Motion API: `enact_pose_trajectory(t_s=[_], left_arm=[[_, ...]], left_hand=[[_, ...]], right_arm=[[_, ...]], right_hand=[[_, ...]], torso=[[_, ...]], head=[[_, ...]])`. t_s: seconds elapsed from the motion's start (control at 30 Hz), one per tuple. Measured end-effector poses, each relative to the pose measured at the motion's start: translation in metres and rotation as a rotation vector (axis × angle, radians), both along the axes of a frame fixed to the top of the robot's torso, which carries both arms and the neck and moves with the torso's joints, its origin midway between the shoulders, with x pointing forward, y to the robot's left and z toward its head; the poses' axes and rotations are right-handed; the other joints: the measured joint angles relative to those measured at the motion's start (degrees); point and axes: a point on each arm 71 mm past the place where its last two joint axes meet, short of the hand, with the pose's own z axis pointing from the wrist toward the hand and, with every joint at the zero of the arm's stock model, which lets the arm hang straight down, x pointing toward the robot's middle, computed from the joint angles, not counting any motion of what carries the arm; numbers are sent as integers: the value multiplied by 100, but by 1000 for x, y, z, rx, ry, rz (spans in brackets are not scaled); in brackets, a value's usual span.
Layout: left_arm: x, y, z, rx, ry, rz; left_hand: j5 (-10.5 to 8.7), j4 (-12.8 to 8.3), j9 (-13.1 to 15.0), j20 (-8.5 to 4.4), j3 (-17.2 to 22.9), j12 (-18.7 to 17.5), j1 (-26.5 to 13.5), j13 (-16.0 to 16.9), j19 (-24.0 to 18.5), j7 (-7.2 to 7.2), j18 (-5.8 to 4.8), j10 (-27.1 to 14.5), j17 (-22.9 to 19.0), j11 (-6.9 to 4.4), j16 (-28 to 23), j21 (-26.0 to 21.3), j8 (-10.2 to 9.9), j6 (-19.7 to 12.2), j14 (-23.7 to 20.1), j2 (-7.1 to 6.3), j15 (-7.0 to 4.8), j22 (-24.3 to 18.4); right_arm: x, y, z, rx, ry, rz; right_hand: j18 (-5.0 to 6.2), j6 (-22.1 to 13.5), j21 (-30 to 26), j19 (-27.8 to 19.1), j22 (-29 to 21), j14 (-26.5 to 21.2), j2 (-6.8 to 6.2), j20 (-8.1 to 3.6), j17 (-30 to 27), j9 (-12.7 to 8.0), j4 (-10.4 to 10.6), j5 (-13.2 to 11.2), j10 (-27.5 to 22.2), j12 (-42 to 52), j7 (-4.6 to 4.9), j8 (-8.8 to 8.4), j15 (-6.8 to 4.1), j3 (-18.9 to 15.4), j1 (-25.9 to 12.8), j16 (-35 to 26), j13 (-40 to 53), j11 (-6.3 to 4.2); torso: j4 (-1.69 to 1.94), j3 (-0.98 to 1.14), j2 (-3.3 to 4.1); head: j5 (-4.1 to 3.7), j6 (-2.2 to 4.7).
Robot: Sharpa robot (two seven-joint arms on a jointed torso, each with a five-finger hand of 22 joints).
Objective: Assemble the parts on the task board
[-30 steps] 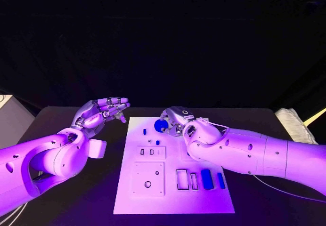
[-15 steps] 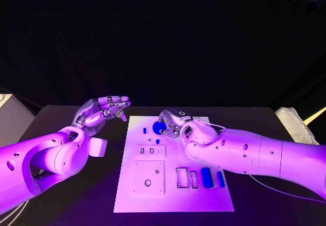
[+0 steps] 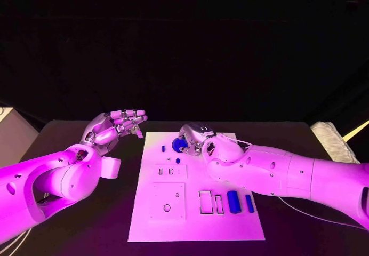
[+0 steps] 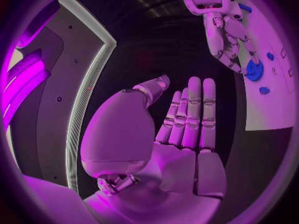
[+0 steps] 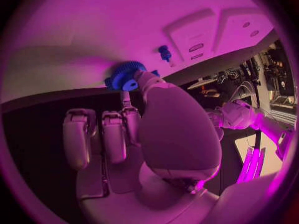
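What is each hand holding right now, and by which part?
The right hand pinches the blue gear by its toothed rim, over the white board. The left hand holds nothing; its fingers are apart.

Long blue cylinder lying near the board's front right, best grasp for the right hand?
Pinch the long blue cylinder across its long sides at mid-length, coming from above. It lies flat on the white task board with a slimmer blue bar close beside, so keep fingers narrow. The right hand is nearest.

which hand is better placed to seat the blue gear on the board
Right. The right hand already touches the gear at the board's far end; the left hand hangs open off the board.
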Motion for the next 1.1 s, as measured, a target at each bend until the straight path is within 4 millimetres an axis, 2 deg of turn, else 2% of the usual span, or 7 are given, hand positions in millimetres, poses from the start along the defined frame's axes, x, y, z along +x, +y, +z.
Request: enact_pose_trajectory(t_s=[0.23,0.4,0.53,0.67,0.73,0.83,1.1], left_arm=[[0,0,0,0,1,-1],[0,0,0,0,2,-1],[0,0,0,1,2,-1],[0,0,0,1,3,-1],[0,0,0,1,3,-1],[0,0,0,1,4,0],[0,1,0,2,5,0]], left_hand=[[0,0,10,0,0,0,0,0,-43,0,0,0,-14,0,0,27,0,0,-21,0,20,15],[0,0,10,0,0,0,0,0,-43,0,0,-1,-14,-1,0,27,0,0,-20,0,20,15],[0,0,10,0,0,0,0,0,-43,2,0,-36,-15,-7,0,27,0,-2,-21,0,20,15],[0,0,10,0,0,0,0,0,-43,21,0,-42,-22,0,0,27,-23,-21,-20,0,20,21],[0,0,9,0,0,0,0,0,-43,21,-1,-42,-22,0,0,27,-23,-21,-20,0,20,21],[0,0,9,0,0,0,0,0,-43,21,0,-42,-22,0,0,27,-23,-21,-20,0,20,21],[0,0,9,0,0,0,0,0,-43,21,0,-42,-22,0,0,27,-23,-21,-20,0,20,20]], right_arm=[[2,0,-1,-1,3,-3],[4,-1,-2,-2,17,-3],[4,-3,-3,2,39,0],[5,-7,-4,16,81,-2],[6,-9,-5,27,104,-4],[6,-10,-5,40,126,-4],[8,-17,-6,63,165,-9]], right_hand=[[0,17,0,0,0,0,-86,0,0,-9,16,-8,-25,-79,-19,-85,0,67,-166,0,-1,25],[0,-320,-75,-10,-1,7,-121,53,-1,-124,61,-135,-207,-310,88,-295,55,-56,-718,25,-1,150],[1,-391,-87,-10,-1,19,66,95,-1,-164,81,-130,-243,-321,122,-355,84,-514,-1407,57,-1,168],[1,-391,-42,-10,-2,19,361,94,-1,-174,90,-118,-230,-247,122,-356,83,-627,-1850,79,-1,181],[1,-400,-36,-10,-2,19,396,95,-1,-183,90,-118,-222,-240,128,-376,83,-627,-1885,102,-1,189],[-92,-412,1,-10,-2,19,417,94,-1,-192,53,-118,-175,-184,121,-394,83,-579,-1906,102,-1,171],[-93,-326,67,-10,-3,19,448,94,-1,-176,50,-118,-128,-119,101,-362,83,-506,-1875,124,-2,157]], torso=[[4,-1,0],[3,-1,0],[3,-1,0],[2,1,0],[1,2,0],[1,2,0],[-3,3,-1]], head=[[4,2],[11,-1],[21,-1],[33,-3],[34,-7],[34,-9],[31,-20]])
